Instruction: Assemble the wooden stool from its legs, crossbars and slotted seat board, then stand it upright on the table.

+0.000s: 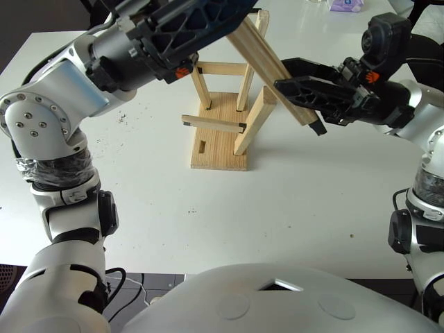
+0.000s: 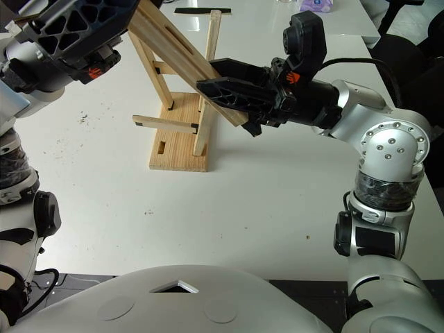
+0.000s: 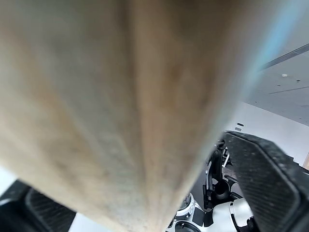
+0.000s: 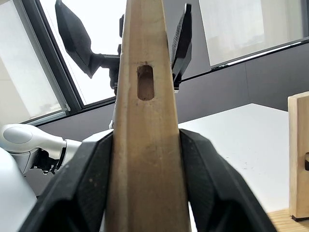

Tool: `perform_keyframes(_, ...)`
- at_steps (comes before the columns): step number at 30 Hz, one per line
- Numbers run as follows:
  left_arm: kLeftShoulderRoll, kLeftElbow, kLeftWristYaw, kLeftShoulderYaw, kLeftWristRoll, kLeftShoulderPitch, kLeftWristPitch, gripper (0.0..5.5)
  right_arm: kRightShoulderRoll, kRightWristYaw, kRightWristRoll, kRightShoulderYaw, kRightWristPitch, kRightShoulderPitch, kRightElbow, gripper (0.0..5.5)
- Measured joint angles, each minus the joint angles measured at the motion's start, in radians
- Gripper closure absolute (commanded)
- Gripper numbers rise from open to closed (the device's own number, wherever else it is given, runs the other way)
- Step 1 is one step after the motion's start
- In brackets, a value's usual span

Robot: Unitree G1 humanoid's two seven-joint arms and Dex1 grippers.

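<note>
The slotted seat board point(image 1: 218, 154) lies flat on the white table point(image 1: 312, 201). Three legs point(image 1: 202, 89) point(image 1: 244, 87) point(image 1: 255, 121) stand up from it, the back two joined by a crossbar, the front one holding a second crossbar whose other end is free. One slot point(image 1: 201, 146) near the board's front corner holds nothing. A further wooden leg point(image 1: 267, 59) hangs slanted above the assembly. My right gripper point(image 1: 295, 83) is shut on its lower part, below its mortise point(image 4: 145, 82). My left gripper point(image 1: 229, 17) is at its upper end, and its fingers point(image 4: 75, 34) stand apart on either side of the wood.
A thin dark bar point(image 2: 191, 10) lies on the table behind the assembly. A small purple and white packet point(image 1: 345, 5) sits at the far edge. Dark specks point(image 1: 121, 118) dot the table to the left. Bare tabletop stretches in front of the board.
</note>
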Motion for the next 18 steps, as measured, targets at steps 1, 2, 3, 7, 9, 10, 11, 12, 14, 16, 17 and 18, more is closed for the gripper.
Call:
perform_keyframes(1,0.0,0.0,-0.007,0.0,0.005,0.001,0.0,1.61,-0.002,0.004,-0.007,0.001,-0.002,0.0,-0.001,3.46)
perform_keyframes(2,0.0,0.0,-0.01,0.0,0.008,0.003,0.0,1.8,-0.003,0.007,-0.008,0.001,-0.004,0.0,-0.002,3.46)
perform_keyframes(3,0.0,0.0,-0.015,0.0,0.011,0.005,0.0,1.97,-0.004,0.011,-0.008,0.001,-0.005,0.0,-0.004,3.46)
perform_keyframes(7,-0.001,0.0,-0.02,0.0,0.026,0.01,0.0,2.63,0.001,0.011,-0.003,0.001,-0.005,0.0,-0.007,3.46)
perform_keyframes(9,-0.001,-0.001,-0.026,0.001,0.027,0.02,0.0,3.0,0.004,0.009,-0.001,0.001,-0.005,0.0,-0.012,3.46)
perform_keyframes(10,-0.001,-0.001,-0.033,0.001,0.028,0.027,0.0,3.18,0.005,0.008,0.0,0.001,-0.005,0.0,-0.015,3.46)
perform_keyframes(11,-0.001,-0.001,-0.039,0.003,0.029,0.032,0.0,3.27,0.007,0.008,0.002,0.001,-0.006,0.0,-0.018,3.46)
perform_keyframes(12,0.0,-0.002,-0.04,0.007,0.036,0.033,0.0,3.32,0.008,0.002,0.008,0.002,-0.005,0.0,-0.02,3.46)
perform_keyframes(14,0.001,-0.003,-0.042,0.01,0.037,0.035,0.0,3.32,0.012,-0.003,0.013,0.004,-0.005,0.0,-0.021,3.46)
perform_keyframes(16,0.001,-0.005,-0.045,0.013,0.038,0.039,0.0,3.32,0.014,-0.005,0.013,0.006,-0.005,0.0,-0.022,3.46)
perform_keyframes(17,0.001,-0.006,-0.049,0.015,0.041,0.043,0.0,3.32,0.016,-0.007,0.013,0.008,-0.006,0.0,-0.022,3.46)
perform_keyframes(18,0.001,-0.006,-0.054,0.017,0.044,0.046,0.0,3.32,0.016,-0.007,0.013,0.01,-0.006,0.0,-0.023,3.46)
